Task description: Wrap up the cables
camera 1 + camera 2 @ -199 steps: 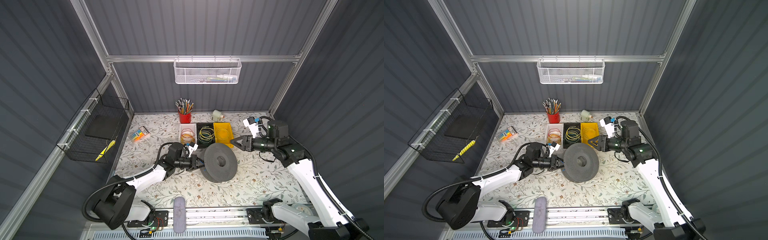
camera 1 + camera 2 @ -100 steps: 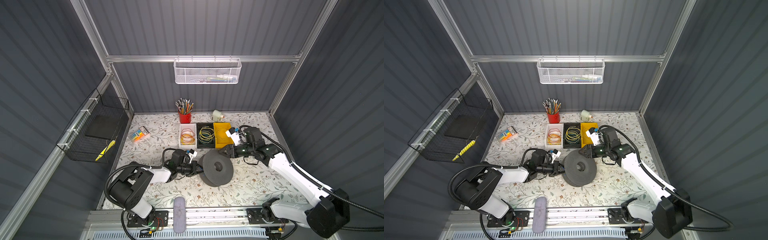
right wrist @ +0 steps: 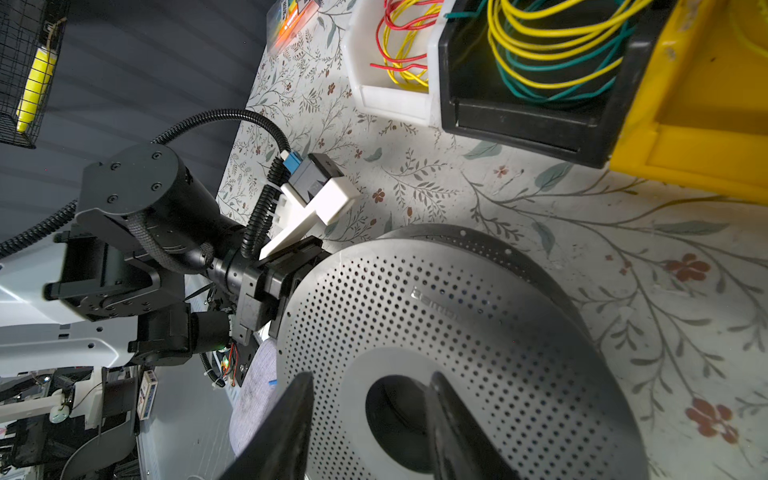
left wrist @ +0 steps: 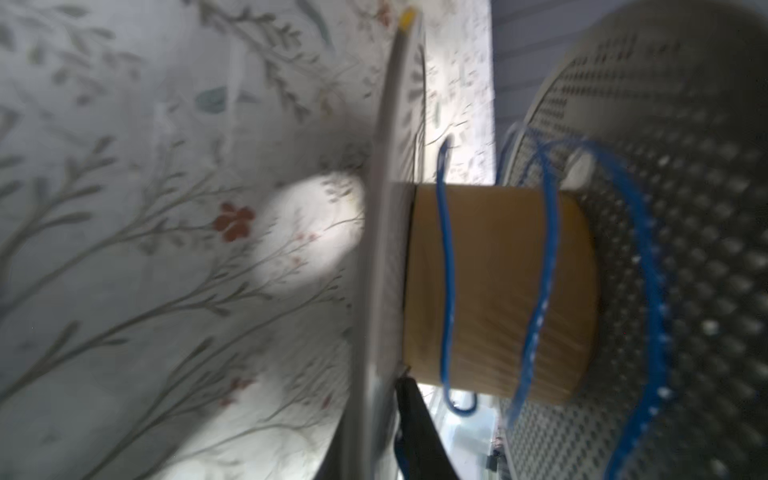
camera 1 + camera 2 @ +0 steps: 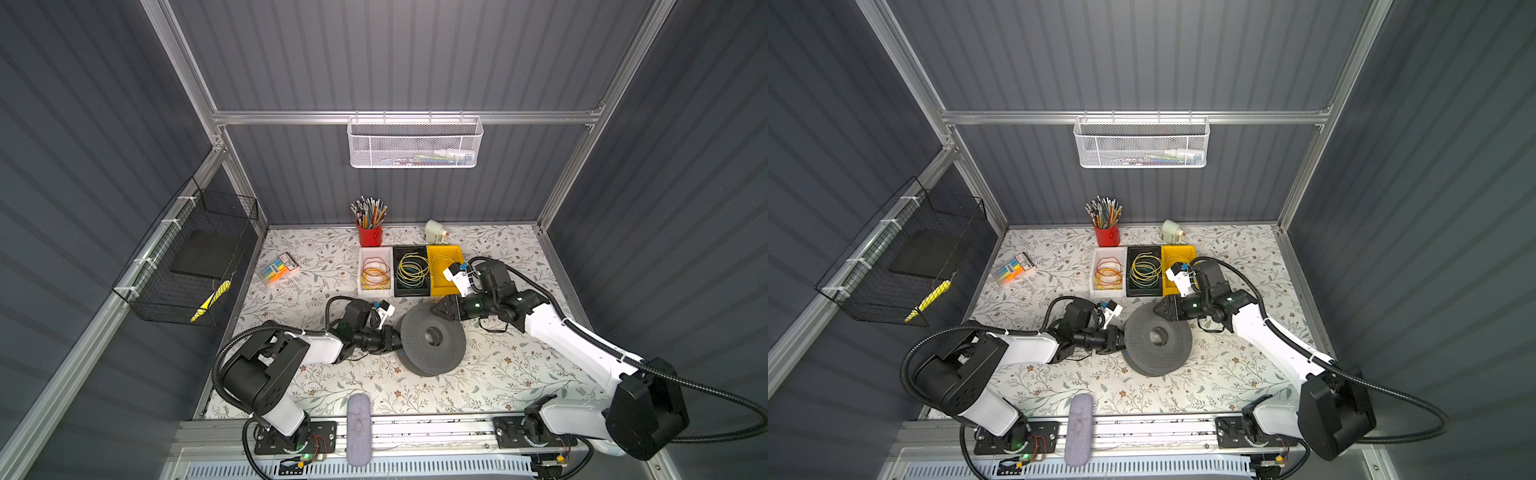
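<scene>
**Winding under way**

The worktop (image 5: 498,374) bears a grey spool (image 5: 415,338). Over its flange (image 3: 457,311), right gripper (image 5: 437,311) fingers (image 3: 282,428) apart. The left gripper (image 5: 394,338) is at the rim, finger state not discernible. Slack blue cable (image 4: 446,270) loops the core (image 4: 498,291); next, likely the left gripper lets go of the spool and backs away.

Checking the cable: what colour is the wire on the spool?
Bright blue; the wire shows best in the left wrist view.

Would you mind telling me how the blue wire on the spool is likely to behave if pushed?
The blue wire will probably spring loose: its turns sit slack and wavy on the brown core, one bowing out over the perforated flange. It looks thin, so a nudge would likely slide it along the core.
</scene>
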Available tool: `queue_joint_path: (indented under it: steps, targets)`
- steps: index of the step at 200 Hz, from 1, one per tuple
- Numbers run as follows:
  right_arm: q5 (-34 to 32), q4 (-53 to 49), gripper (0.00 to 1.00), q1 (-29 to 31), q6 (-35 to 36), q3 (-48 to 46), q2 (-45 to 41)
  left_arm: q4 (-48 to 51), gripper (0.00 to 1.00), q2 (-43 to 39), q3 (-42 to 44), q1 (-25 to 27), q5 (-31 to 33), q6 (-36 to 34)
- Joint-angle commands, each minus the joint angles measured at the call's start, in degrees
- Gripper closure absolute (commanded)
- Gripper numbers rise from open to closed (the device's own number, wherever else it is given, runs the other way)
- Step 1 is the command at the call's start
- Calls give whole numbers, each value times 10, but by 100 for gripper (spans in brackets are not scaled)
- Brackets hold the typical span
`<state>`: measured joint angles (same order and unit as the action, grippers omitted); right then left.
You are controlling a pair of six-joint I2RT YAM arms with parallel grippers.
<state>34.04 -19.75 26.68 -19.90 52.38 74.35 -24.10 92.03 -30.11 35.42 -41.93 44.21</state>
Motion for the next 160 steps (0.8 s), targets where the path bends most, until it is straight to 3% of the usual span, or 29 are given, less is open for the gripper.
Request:
queue_joint_path:
  steps: [1, 31, 67, 113, 137, 146, 148, 150, 160]
  targets:
    - [-8, 6, 53, 3, 14, 6, -3, 107, 65, -5, -6, -6, 28, -58]
    - [-11, 4, 52, 3, 15, 9, -7, 204, 47, -39, -23, -13, 59, -99]
    - [-20, -1, 52, 3, 18, 16, -18, 302, 40, -69, -46, -17, 86, -136]
    - [-71, -34, 47, 3, 26, 24, -65, 498, 33, -158, -106, -37, 186, -196]
    - [-138, -65, 37, 1, 35, 30, -112, 571, 27, -216, -155, -40, 236, -201]
    - [-181, -76, 24, 0, 42, 36, -133, 591, 25, -235, -177, -40, 276, -197]
    - [-188, -78, 11, -1, 45, 36, -136, 595, 24, -238, -181, -40, 287, -196]
    - [-194, -79, 3, -2, 48, 38, -140, 597, 23, -242, -186, -40, 296, -195]
    - [-233, -89, 1, -6, 60, 44, -155, 614, 15, -253, -212, -40, 356, -189]
